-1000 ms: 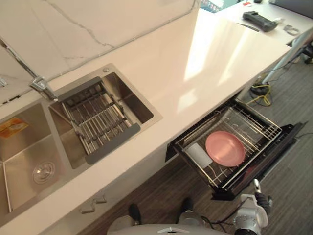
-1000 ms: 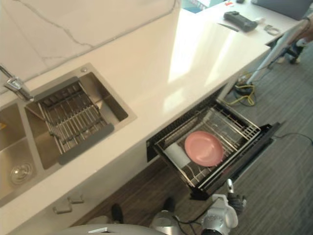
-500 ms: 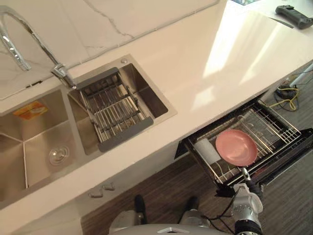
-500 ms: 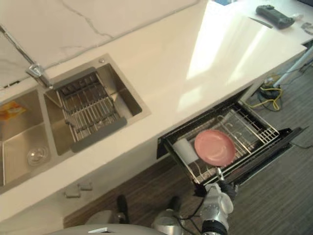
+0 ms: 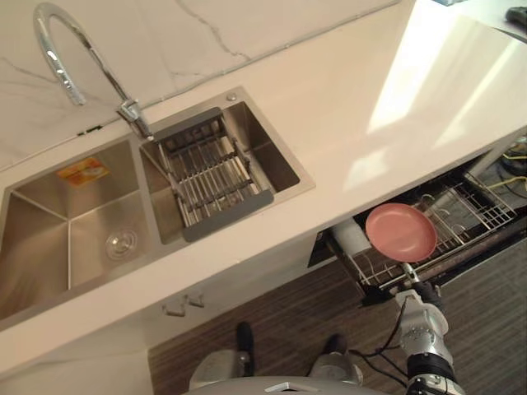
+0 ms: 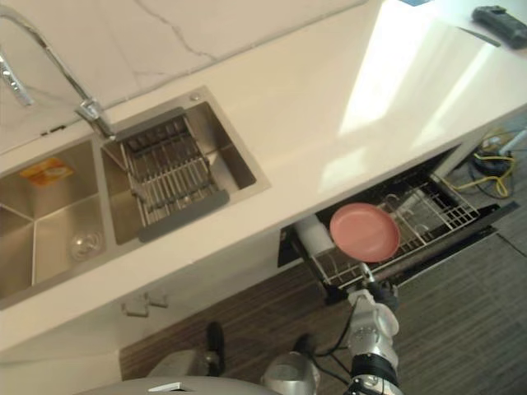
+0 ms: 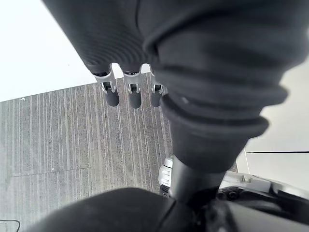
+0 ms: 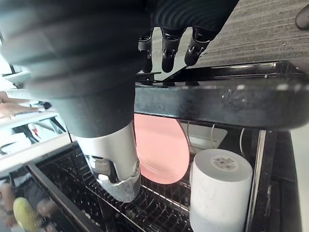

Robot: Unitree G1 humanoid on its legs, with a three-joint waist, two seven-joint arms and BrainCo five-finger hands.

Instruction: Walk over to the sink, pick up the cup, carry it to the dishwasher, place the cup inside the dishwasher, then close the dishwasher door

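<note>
A white cup [image 8: 219,188] stands in the wire rack of the open dishwasher drawer [image 5: 461,216], right beside a pink plate [image 5: 401,232]. From above, the cup [image 5: 352,237] sits at the rack's end under the counter edge. My right hand [image 5: 416,300] hangs open and empty over the black front edge of the dishwasher door [image 8: 217,101], its fingers [image 8: 166,48] relaxed. Over the striped floor hangs my left hand [image 7: 128,92], open and holding nothing. The steel double sink [image 5: 49,239] lies at the left of the counter.
A grey drying rack [image 5: 214,177] spans the sink's right basin, and a curved faucet [image 5: 62,49] rises behind it. An orange sticker [image 5: 81,171] marks the left basin. The white counter [image 5: 354,107] runs to the right, with a black device [image 6: 498,23] at its far end. Cables [image 6: 494,152] lie on the floor past the dishwasher.
The camera has swung toward the sink, bringing the whole faucet and left basin into view. My right hand now hangs closer to the dishwasher door's front edge.
</note>
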